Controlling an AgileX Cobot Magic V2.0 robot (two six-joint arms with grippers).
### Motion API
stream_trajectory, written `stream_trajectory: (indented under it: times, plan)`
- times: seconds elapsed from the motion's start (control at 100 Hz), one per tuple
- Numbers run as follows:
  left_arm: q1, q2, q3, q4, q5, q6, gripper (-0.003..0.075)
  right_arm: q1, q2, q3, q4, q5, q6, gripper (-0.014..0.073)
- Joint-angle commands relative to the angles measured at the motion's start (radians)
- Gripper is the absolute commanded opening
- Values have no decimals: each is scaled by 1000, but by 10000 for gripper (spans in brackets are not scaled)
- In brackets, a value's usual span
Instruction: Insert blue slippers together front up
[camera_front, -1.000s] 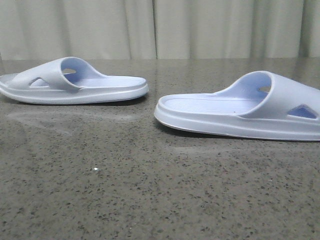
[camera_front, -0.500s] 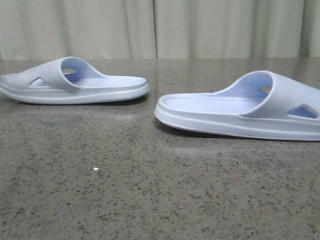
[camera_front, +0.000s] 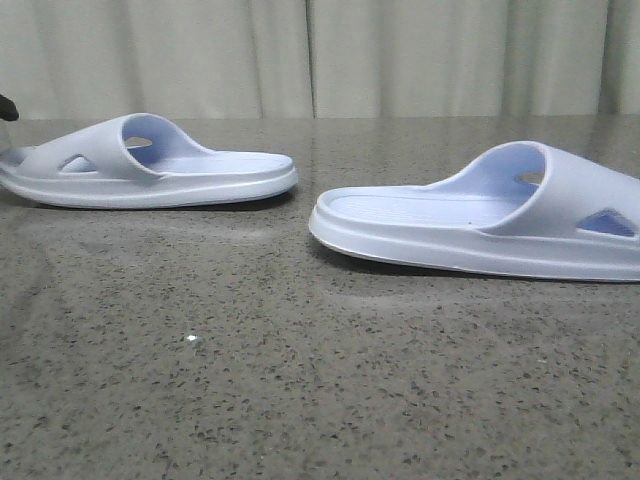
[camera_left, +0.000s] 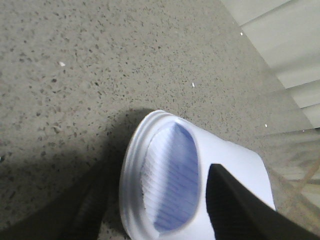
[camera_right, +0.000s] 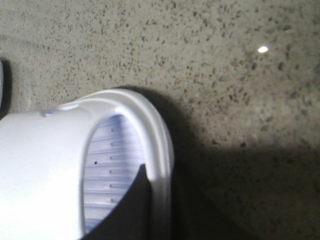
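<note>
Something dark, I'd guess my left arm (camera_front: 6, 108), now shows beside the left slipper (camera_front: 150, 165); both slippers sit flat, well apart. My left gripper (camera_left: 155, 200) straddles its slipper, spread; right gripper over the right slipper (camera_front: 480, 225), I cannot tell.

Left pale lavender-blue foam slipper (camera_front: 150, 165): a deeper blue was seen inside the strap; triangular cut-outs were shown.
Right pale lavender-blue foam slipper (camera_front: 480, 215): a ribbed footbed was marked with fine lines.
Speckled grey-brown stone table (camera_front: 300, 380): dark flecks were scattered throughout.
Pleated off-white curtain (camera_front: 400, 55): plain vertical folds were seen.
Left gripper fingers (camera_left: 235, 200): black.
</note>
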Motion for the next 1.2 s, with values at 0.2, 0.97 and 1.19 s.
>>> stream_trajectory:
  times: [0.2, 0.97, 1.19]
  plan:
    - [-40, 33, -46, -110, 42, 37, 379, -4, -15, -20, 21, -10, -21, -104]
    - [39, -68, -64, -34, 168, 36, 15, -4, -15, -20, 131, 72, -77, -104]
    - [133, -211, -64, 8, 219, -13, 15, -4, -42, -20, 323, 182, -157, -104]
